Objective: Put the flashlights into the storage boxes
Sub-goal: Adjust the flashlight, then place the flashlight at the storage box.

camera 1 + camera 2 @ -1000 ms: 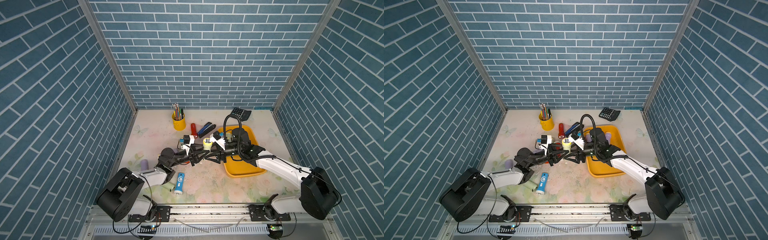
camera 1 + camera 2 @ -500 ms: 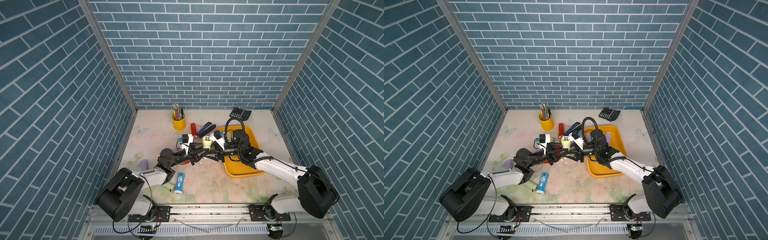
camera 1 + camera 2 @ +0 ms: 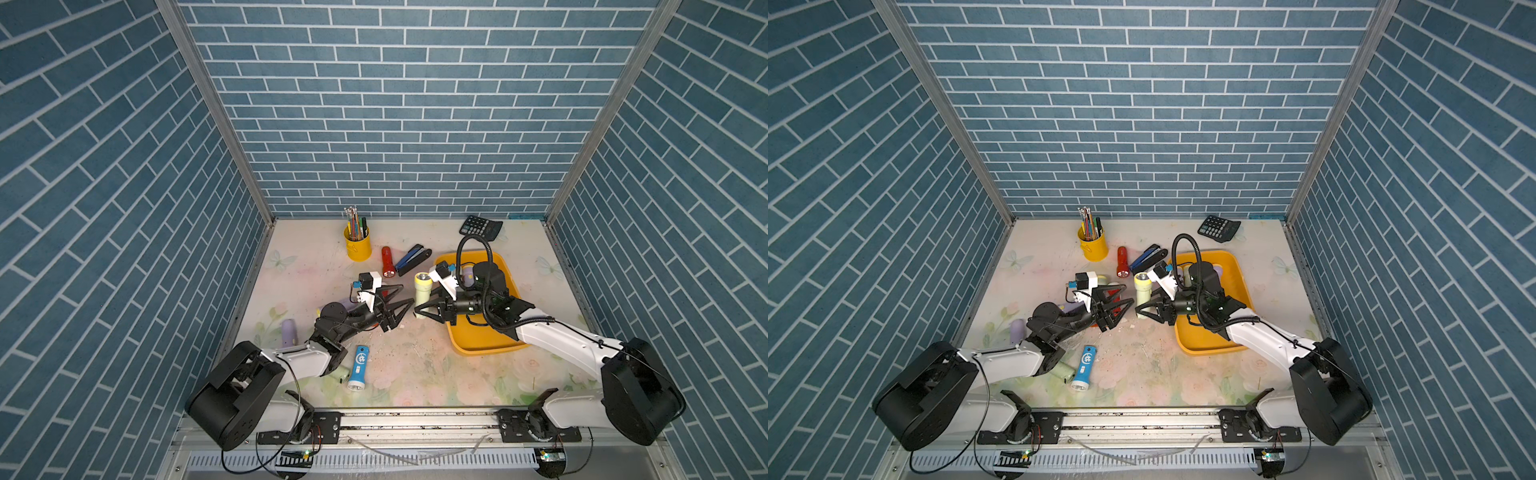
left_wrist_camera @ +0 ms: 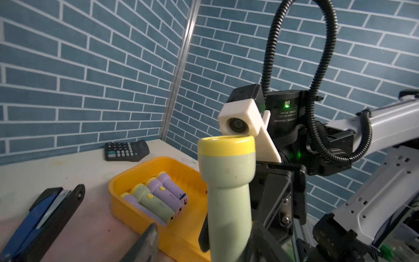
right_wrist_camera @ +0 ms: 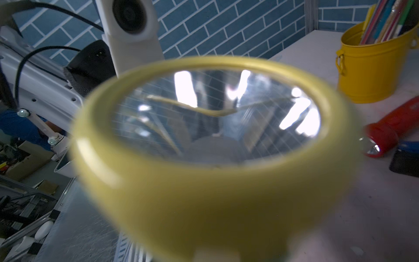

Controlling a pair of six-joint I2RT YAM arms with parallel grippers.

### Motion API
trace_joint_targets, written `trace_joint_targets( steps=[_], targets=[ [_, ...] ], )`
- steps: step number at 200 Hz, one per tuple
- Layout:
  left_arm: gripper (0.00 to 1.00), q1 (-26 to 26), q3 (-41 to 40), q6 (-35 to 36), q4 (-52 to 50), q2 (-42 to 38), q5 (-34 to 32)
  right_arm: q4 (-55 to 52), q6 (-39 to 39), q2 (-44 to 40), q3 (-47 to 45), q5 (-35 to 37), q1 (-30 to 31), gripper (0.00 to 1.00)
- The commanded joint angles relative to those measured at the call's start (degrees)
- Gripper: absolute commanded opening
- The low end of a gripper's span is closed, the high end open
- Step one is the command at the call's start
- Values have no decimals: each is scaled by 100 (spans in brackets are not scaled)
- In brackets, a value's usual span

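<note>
The pale green flashlight (image 3: 421, 296) stands upright, yellow-rimmed head up. Its lower body is pinched in the right gripper (image 3: 419, 311), whose jaws are closed tight on it. The left gripper (image 3: 407, 294) meets it from the opposite side with jaws spread. The left wrist view shows one finger (image 4: 148, 240) clear of the barrel, a gap the top views do not resolve. That view also shows four flashlights (image 4: 158, 199) side by side in the yellow tray (image 4: 127, 179) behind the right gripper, while in both top views the arm hides most of them. The right wrist view shows mainly the held flashlight's blurred head.
</note>
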Motion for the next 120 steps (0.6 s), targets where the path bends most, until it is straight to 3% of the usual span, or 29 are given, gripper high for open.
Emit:
trace_joint_targets(
  steps=[1,59,77,120],
  targets=[
    [79,-17,87,414,-1117,-424,-606,-843,-49,-302,32,184,-198,19],
    [85,-99,313,1291,-3262,-1350,-1077,-3252,-659,-275,703,778,-930,17],
    [93,-164,407,1437,-3671,-1385,-1262,-3811,-668,-137,902,1032,-1038,17],
    [93,-595,739,1901,-4354,-1115,-1752,-4858,-437,-51,1041,1242,-1397,17]
  ],
)
